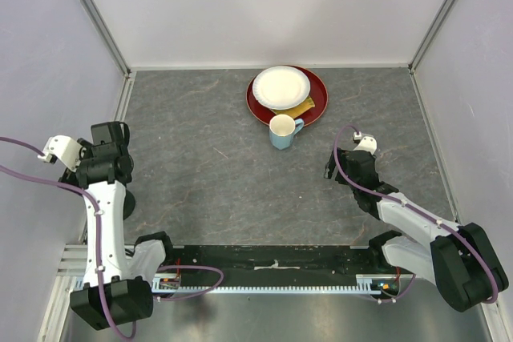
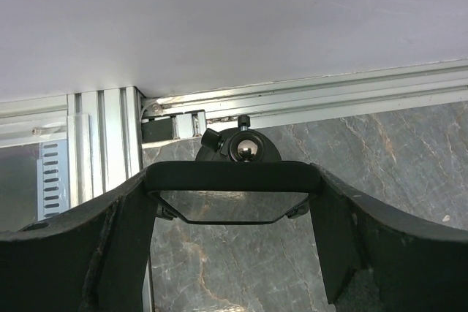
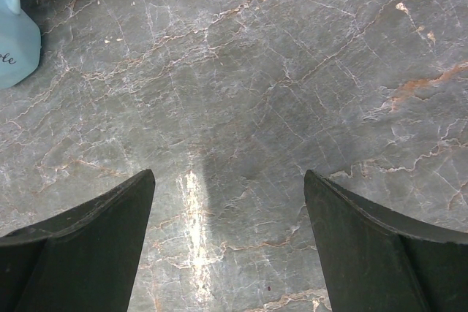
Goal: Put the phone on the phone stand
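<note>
1. While the fingers [image 2: 102, 246] of the left gripper [image 2: 232, 180] stand far apart, the phone [image 2: 234, 202] fills the whole gap between them. Its two ends lie against their inner faces, so I judge it gripped rather than loose.
2. Just behind the phone's far edge sits the phone stand [image 2: 245, 147], its small head with a shiny ball showing above the slab. Whether the phone touches that head I cannot tell.
3. Well apart from the stand, toward the other side of the table [image 3: 292, 71], the right gripper [image 3: 228, 180] hangs with its fingers [image 3: 88, 239] spread wide. Nothing lies between them but bare surface.
4. A blue mug [image 3: 11, 42] stands nearer that right gripper than the stand and has no part in the job.
5. As I read it, the pick-up and the carry to the stand are done.
6. What is left is seating the phone on the stand's head, opening the left fingers, and drawing away without knocking the stand.
</note>
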Controlling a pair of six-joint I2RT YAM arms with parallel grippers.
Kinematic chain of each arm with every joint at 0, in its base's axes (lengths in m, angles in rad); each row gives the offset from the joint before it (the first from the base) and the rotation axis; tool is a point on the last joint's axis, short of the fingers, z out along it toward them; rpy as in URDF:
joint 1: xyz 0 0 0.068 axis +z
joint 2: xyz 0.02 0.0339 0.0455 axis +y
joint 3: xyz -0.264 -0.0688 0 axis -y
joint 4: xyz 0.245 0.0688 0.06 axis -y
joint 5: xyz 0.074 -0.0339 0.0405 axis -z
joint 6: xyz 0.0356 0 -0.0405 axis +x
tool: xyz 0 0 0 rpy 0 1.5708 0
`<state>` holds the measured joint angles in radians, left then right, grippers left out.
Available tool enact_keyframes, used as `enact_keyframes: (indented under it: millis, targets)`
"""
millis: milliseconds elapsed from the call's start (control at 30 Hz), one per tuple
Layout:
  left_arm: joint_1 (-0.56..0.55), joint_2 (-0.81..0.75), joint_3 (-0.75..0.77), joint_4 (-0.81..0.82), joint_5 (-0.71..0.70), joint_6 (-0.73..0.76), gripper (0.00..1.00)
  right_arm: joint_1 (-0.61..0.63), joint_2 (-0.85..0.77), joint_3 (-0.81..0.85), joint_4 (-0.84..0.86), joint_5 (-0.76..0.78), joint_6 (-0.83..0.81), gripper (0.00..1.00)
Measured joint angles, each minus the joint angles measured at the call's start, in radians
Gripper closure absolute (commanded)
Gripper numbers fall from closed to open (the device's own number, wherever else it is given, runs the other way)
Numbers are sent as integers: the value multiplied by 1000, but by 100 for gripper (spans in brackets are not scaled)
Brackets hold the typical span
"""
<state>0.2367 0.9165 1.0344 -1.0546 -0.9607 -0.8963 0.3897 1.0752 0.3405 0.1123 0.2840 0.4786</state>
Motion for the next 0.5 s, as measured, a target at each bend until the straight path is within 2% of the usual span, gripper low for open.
enact_keyframes:
  millis: [100, 200, 233, 300, 333, 367, 433, 500]
  targets:
    - [2, 7, -8, 16, -9, 0, 79, 0, 0, 0, 0, 0, 0, 11]
    - [2, 6, -11, 20, -13, 0, 65, 0, 0, 0, 0, 0, 0, 11]
    - [2, 6, -11, 21, -13, 0, 58, 0, 1, 0, 0, 0, 0, 11]
    - [3, 7, -14, 25, -13, 0, 37, 0, 3, 0, 0, 0, 0, 11]
    - [3, 7, -15, 26, -14, 0, 20, 0, 5, 0, 0, 0, 0, 11]
    - [3, 7, -15, 28, -13, 0, 14, 0, 6, 0, 0, 0, 0, 11]
    - [3, 7, -15, 29, -12, 0, 6, 0, 7, 0, 0, 0, 0, 11]
    - [3, 5, -14, 46, -18, 0, 5, 0, 7, 0, 0, 0, 0, 11]
